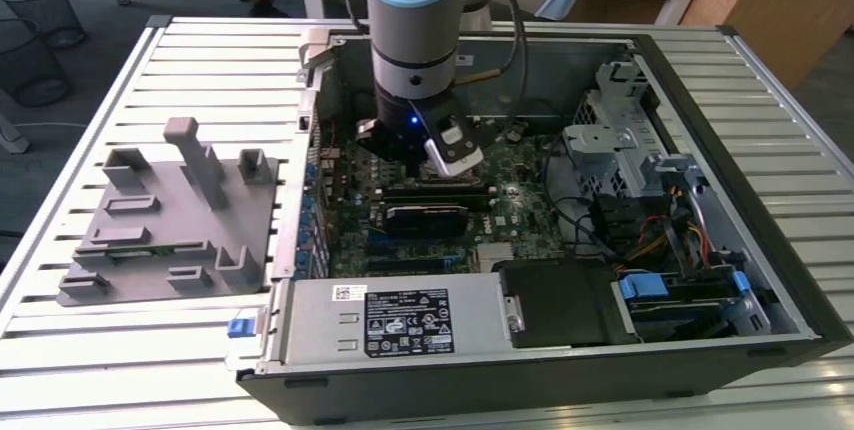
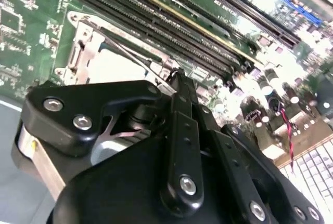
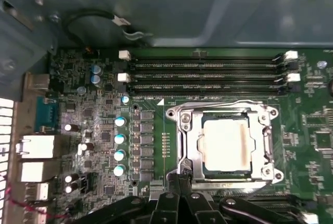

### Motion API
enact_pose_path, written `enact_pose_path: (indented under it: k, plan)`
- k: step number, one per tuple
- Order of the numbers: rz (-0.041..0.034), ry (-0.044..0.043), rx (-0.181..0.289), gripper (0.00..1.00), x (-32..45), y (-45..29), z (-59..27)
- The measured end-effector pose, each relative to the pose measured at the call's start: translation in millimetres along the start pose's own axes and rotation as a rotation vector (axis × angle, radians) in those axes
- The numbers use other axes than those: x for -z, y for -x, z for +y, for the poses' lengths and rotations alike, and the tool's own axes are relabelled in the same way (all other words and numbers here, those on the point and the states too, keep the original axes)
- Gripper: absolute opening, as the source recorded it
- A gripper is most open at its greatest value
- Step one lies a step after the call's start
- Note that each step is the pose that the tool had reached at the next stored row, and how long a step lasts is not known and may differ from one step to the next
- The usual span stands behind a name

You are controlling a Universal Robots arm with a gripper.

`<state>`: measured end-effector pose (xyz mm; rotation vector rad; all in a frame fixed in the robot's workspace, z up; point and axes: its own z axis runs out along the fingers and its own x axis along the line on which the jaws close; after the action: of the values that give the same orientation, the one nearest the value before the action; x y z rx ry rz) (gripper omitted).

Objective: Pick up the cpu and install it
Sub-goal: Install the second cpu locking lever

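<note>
The cpu (image 3: 225, 144) lies seated flat in the socket frame (image 3: 183, 146) on the motherboard (image 3: 104, 130), just ahead of the gripper (image 3: 179, 182), whose fingertips stand closed together, holding nothing.

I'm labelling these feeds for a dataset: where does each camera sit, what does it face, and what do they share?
Exterior view: off the arm, above the table, looking down into the open computer case; the arm's lower links and claw show over the motherboard.
First wrist view: on the arm, facing straight down at the socket holding the cpu; black claw parts at the edge.
Second wrist view: on the arm, close behind the claw, looking obliquely across the board.
Shared: both wrist views show the memory slots and the socket.
</note>
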<state>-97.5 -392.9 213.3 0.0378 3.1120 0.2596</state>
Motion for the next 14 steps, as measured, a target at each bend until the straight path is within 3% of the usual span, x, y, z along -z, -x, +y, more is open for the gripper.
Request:
enact_pose_path:
  k: [4,7,14]
  plan:
    - [0.0001,0.0,0.0,0.11,8.1,0.9,1.4]
    - [0.0002,0.0005,0.0,0.11,10.0,3.6,1.8]
    - [0.0003,0.0076,0.0,0.11,9.7,20.1,2.5]
